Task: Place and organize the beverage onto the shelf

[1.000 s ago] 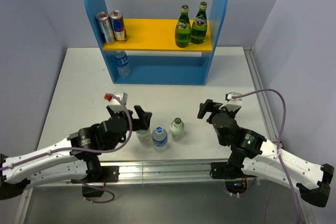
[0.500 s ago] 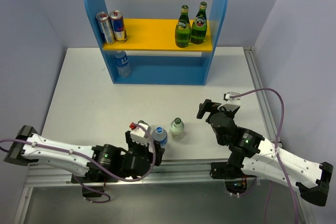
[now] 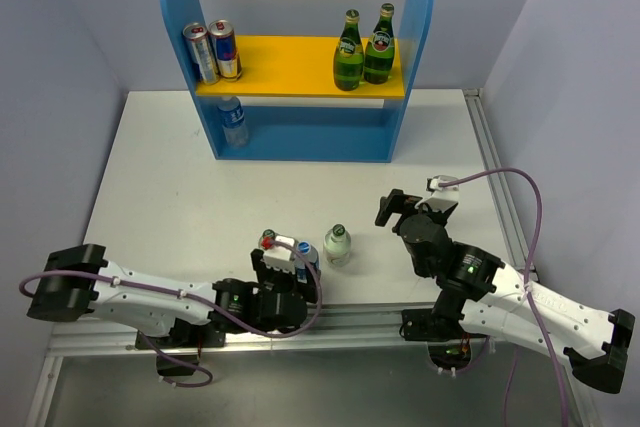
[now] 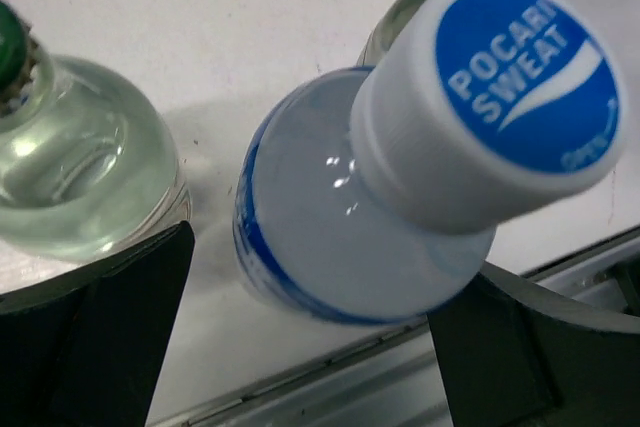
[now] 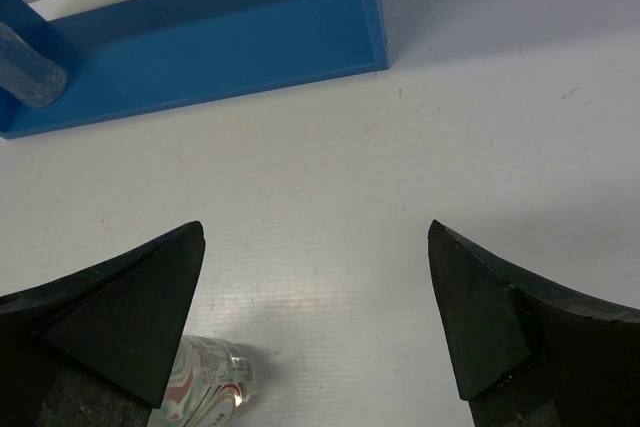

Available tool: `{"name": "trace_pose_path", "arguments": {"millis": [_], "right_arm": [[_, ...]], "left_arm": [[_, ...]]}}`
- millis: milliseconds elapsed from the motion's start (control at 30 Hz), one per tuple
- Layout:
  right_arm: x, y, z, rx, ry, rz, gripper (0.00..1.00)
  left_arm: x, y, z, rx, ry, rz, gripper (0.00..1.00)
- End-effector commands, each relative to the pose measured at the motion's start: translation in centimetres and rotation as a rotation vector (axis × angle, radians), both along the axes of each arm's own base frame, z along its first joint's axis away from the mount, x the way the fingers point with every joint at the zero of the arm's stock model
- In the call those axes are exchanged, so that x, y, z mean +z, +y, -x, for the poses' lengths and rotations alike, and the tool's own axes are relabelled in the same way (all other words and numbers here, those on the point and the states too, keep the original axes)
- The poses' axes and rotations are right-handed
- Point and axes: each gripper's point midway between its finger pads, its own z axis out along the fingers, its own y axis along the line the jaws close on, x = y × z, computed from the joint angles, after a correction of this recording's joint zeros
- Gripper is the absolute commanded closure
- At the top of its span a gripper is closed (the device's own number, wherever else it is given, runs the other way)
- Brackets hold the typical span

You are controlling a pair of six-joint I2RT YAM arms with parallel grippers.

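Observation:
Three bottles stand near the table's front edge. A clear blue-capped bottle [image 3: 306,251] stands between my left gripper's [image 3: 298,273] open fingers [image 4: 100,327], with a gap on its left side only. A clear green-capped bottle [image 4: 70,182] stands just left of it, and another [image 3: 338,244] to its right. My right gripper [image 3: 394,208] is open and empty over bare table, right of the bottles [image 5: 320,332]. The shelf [image 3: 300,132] stands at the back. Two dark green bottles [image 3: 363,49] stand on its yellow board, and a blue-labelled bottle [image 3: 234,120] on its lower tier.
Two cans [image 3: 213,51] stand at the left end of the yellow board. A metal rail [image 3: 330,319] runs along the table's near edge, close behind my left gripper. The right wrist view shows the shelf's blue base [image 5: 200,47] ahead and a labelled clear bottle [image 5: 205,387] at lower left.
My left arm has swung low along the front edge, and its gripper has moved from left of the bottles to straddle the blue-capped one. The right arm has barely moved.

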Motion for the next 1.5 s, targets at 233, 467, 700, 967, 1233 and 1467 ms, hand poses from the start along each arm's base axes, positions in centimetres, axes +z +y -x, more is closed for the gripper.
{"name": "trace_pose_path", "arguments": {"millis": [233, 467, 700, 967, 1233, 1467], "right_arm": [[1.0, 0.0, -0.3, -0.025, -0.026, -0.031, 0.01], [1.2, 0.0, -0.3, -0.024, -0.032, -0.037, 0.01], [1.1, 0.2, -0.3, -0.018, -0.029, -0.031, 0.01], [1.2, 0.2, -0.3, -0.010, -0.035, -0.041, 0.01], [1.1, 0.2, -0.2, -0.009, -0.033, -0.046, 0.01], [1.0, 0.2, -0.1, -0.004, -0.032, -0.052, 0.01]], "left_arm": [[1.6, -2.4, -3.8, 0.094, -0.104, 0.083, 0.01], [1.2, -2.4, -5.3, 0.164, -0.132, 0.040, 0.73], [3.9, -2.3, -5.6, 0.178, -0.164, -0.009, 1.00], [14.0, -1.9, -6.4, 0.139, -0.242, 0.132, 1.00], [22.3, 0.3, -9.7, 0.163, -0.359, 0.229, 1.00], [24.7, 4.6, -17.7, 0.319, -0.449, 0.249, 1.00]]}}
